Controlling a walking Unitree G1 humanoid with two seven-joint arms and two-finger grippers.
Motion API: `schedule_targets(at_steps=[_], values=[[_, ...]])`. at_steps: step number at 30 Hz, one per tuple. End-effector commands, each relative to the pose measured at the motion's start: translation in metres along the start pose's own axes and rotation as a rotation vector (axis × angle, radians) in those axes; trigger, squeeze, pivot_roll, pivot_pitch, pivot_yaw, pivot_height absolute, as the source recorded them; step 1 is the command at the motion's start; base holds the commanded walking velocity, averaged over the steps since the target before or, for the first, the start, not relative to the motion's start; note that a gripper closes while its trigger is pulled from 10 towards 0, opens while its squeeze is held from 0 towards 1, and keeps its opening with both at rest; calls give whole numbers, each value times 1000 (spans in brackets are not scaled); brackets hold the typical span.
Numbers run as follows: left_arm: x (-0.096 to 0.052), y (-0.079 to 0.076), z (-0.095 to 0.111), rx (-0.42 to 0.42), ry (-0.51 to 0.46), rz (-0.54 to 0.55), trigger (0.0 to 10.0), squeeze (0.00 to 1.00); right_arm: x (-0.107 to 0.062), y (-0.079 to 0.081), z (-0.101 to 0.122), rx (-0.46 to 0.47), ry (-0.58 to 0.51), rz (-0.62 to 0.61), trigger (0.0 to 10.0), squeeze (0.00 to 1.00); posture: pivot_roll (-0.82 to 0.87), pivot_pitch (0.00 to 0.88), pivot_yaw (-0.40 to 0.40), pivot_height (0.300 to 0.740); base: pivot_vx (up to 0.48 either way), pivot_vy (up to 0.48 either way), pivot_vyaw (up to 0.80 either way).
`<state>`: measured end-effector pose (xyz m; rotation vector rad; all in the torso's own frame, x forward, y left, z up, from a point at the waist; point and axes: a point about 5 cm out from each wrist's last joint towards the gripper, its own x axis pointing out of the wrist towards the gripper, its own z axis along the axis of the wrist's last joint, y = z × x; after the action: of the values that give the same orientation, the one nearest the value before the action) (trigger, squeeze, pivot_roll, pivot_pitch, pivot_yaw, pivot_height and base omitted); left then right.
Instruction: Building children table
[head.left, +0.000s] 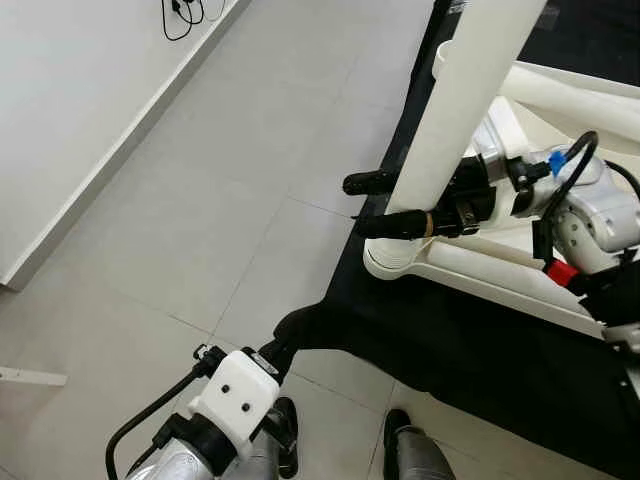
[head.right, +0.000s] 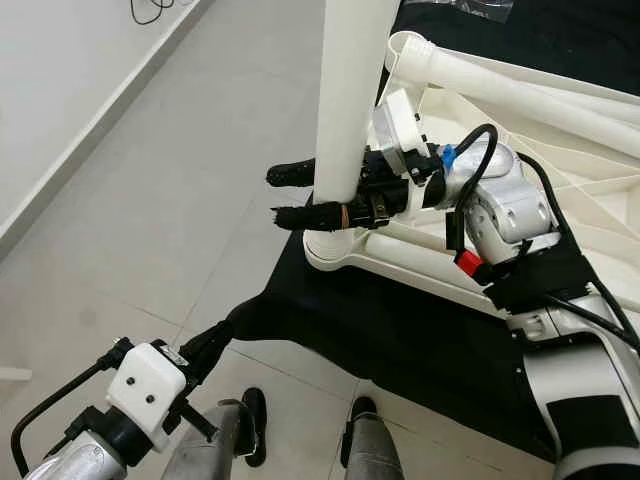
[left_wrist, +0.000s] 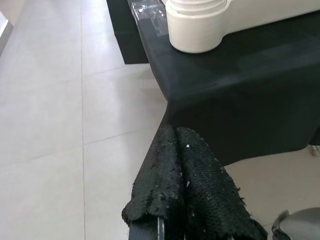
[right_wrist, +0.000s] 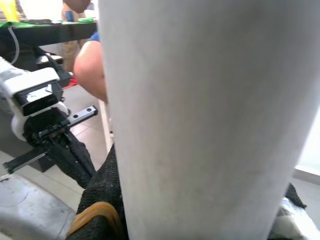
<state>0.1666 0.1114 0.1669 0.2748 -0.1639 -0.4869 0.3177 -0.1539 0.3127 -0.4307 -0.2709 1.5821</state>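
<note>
A white table leg (head.left: 468, 100) stands upright in a round corner socket (head.left: 388, 258) of the upside-down white table top (head.right: 425, 268). My right gripper (head.left: 355, 206) is shut on the leg just above the socket, one black finger on each side, tips poking out past it. The leg is seen very close in the right wrist view (right_wrist: 210, 115). My left gripper (left_wrist: 175, 145) is shut with nothing in it, at about table height just short of the black-covered table's corner (left_wrist: 167, 102). The same socket (left_wrist: 195, 30) stands ahead of it.
The table top lies on a black-covered table above the grey tiled floor. Another white tube (head.right: 500, 80) lies across the frame. A wall and baseboard (head.left: 90, 190) run along the left. My feet (head.left: 400, 430) stand at the black-covered table's edge. A person (right_wrist: 90, 65) is beyond the leg.
</note>
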Motion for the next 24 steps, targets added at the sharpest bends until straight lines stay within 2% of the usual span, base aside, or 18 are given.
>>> schedule_targets(at_steps=[1, 24], values=[[-2, -3, -7, -24, 26, -13, 10000, 0, 1, 6, -12, 42, 47, -2, 10000, 0, 118, 357, 47, 740, 0, 0, 0], [7, -3, -12, -26, 6, -4, 10000, 0, -1, 11, -19, 91, 62, -226, 10000, 0, 81, 331, 41, 740, 0, 0, 0]])
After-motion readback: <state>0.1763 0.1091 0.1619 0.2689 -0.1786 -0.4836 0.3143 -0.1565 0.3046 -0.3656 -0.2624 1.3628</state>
